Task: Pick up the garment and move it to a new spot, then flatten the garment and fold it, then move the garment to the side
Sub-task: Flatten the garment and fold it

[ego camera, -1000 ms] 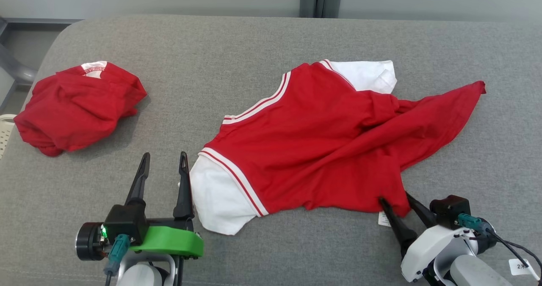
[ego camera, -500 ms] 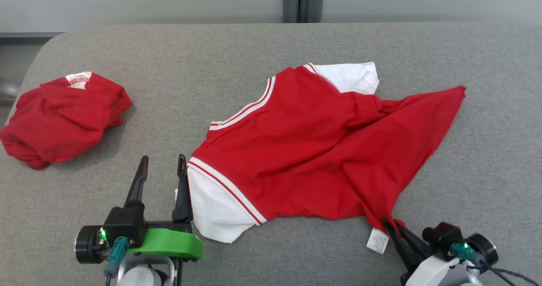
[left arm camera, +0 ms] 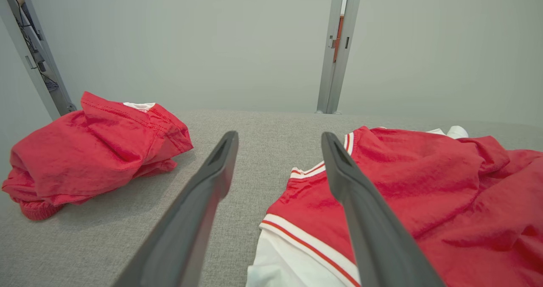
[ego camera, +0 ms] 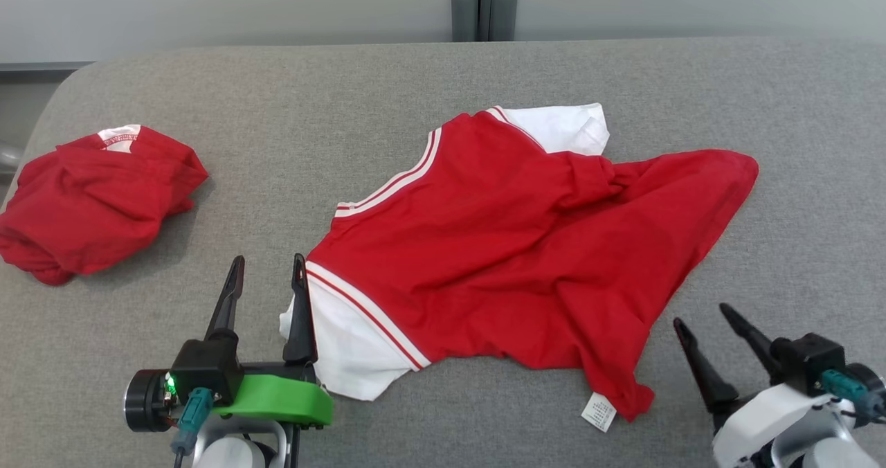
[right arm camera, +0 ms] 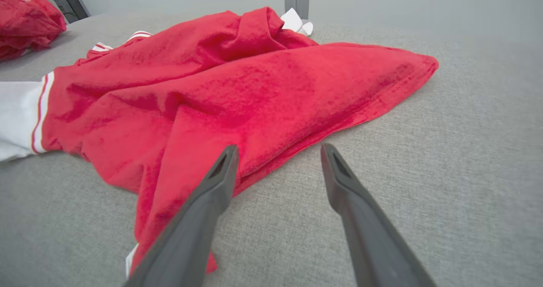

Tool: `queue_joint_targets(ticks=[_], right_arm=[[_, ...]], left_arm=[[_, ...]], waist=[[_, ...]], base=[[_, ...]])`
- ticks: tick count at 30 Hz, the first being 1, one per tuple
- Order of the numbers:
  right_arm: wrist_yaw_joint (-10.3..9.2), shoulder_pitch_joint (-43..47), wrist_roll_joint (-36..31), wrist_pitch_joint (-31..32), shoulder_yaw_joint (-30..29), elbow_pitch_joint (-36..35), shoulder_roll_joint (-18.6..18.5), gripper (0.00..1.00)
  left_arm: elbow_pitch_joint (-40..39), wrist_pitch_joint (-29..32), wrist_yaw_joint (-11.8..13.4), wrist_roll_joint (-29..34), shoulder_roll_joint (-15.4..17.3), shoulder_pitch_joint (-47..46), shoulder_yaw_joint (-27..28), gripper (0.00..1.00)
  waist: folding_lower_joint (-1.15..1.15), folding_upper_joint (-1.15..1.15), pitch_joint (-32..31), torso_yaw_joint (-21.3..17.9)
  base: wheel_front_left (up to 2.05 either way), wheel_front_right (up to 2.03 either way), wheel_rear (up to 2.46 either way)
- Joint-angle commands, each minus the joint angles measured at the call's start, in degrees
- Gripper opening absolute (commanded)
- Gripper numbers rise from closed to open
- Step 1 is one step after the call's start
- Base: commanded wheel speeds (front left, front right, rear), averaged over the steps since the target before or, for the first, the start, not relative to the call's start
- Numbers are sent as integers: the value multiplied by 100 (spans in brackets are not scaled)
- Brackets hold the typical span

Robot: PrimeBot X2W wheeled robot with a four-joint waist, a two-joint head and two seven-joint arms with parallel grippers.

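The garment (ego camera: 512, 246), a red shirt with white sleeves, lay crumpled in the middle of the grey surface (ego camera: 346, 80). A ridge of folds ran across its body and its hem was drawn out to a point. Both grippers were empty. The left gripper (ego camera: 268, 258) stood with its fingers spread just beside the garment's near white sleeve (ego camera: 346, 350). The right gripper (ego camera: 700, 314) was equally spread, near the garment's lower hem corner but apart from it.

The step looked like flattening. It would probably go best with a shallow pinch on one layer of cloth at the hem corner, beside the white label (ego camera: 599, 411), and a matching hold at the sleeve end. The two ends could then be drawn apart, low and evenly, until the ridge was gone. A deep pinch risked catching both layers.

A second bundle of red cloth (ego camera: 97, 198) sat well to the garment's left, so any sideways drag had to stop short of it. A grey post (ego camera: 484, 4) stood beyond the garment, clear of the work.
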Motion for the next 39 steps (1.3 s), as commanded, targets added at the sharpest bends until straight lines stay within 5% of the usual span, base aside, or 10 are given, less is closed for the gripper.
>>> queue_joint_targets(ticks=[1,10,23,25,39], right_arm=[[-11,-153,-52,32,-104,33,-54,100],[-11,-901,-229,204,-235,861,-215,100],[-10,-1639,212,-44,385,2385,131,100],[-10,-1724,310,-51,477,2549,162,0],[-11,-1998,634,-354,-142,2643,-775,0]], left_arm=[[5,-4,-19,7,10,57,-6,100],[-2,-4,-32,14,10,-116,-77,100],[-10,-4,91,-65,11,-198,-242,100],[-6,-4,87,-68,10,-201,-256,100],[-4,-4,121,-91,10,-61,-147,100]], waist=[[0,0,10,14],[0,0,220,159],[0,0,355,356],[0,0,356,370],[0,0,207,205]], base=[[0,0,0],[0,0,0],[0,0,0],[0,0,0],[0,0,0]])
